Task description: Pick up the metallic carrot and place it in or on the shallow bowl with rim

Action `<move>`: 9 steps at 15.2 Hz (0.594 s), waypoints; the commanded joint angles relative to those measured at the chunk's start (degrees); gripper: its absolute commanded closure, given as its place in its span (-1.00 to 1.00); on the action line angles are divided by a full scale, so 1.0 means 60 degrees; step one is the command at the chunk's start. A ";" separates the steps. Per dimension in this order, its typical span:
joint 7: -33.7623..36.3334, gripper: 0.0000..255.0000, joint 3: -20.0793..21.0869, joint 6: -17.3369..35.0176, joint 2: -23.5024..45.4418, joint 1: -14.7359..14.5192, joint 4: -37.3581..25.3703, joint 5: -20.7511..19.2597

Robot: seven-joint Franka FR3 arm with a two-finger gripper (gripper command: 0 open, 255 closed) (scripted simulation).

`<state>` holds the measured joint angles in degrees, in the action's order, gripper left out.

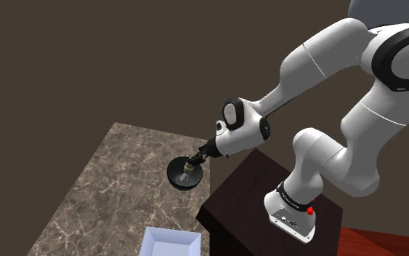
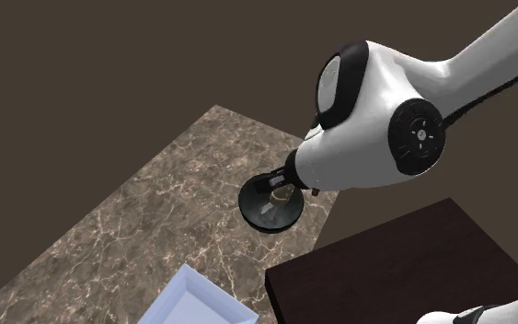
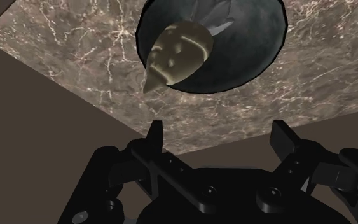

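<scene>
Carrot point(image 3: 176, 54) rests in the dark bowl point(image 3: 260, 48), just beyond the wide-spread hand point(image 3: 217, 130).

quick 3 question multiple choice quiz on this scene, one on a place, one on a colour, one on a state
1. Where is the carrot?
A. on the counter
B. in the bowl
C. in the white tray

2. What colour is the bowl?
A. white
B. red
C. dark grey to black

3. How are the fingers?
A. open, holding nothing
B. shut on the carrot
C. shut on the bowl's rim

Key:
1 B, the wrist view shows the carrot lying inside the bowl, its tip over the rim.
2 C, the bowl looks dark in all three views.
3 A, the wrist view shows the fingers standing apart with the carrot beyond them.
</scene>
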<state>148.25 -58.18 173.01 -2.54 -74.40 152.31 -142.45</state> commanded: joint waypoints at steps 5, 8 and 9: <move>-0.5203 -1.00 0.1046 -0.0438 -0.1329 0.1596 0.0904 0.3302; -0.5200 -1.00 0.1045 -0.0438 -0.1329 0.1594 0.0903 0.3301; -0.5200 -1.00 0.1045 -0.0438 -0.1329 0.1594 0.0903 0.3301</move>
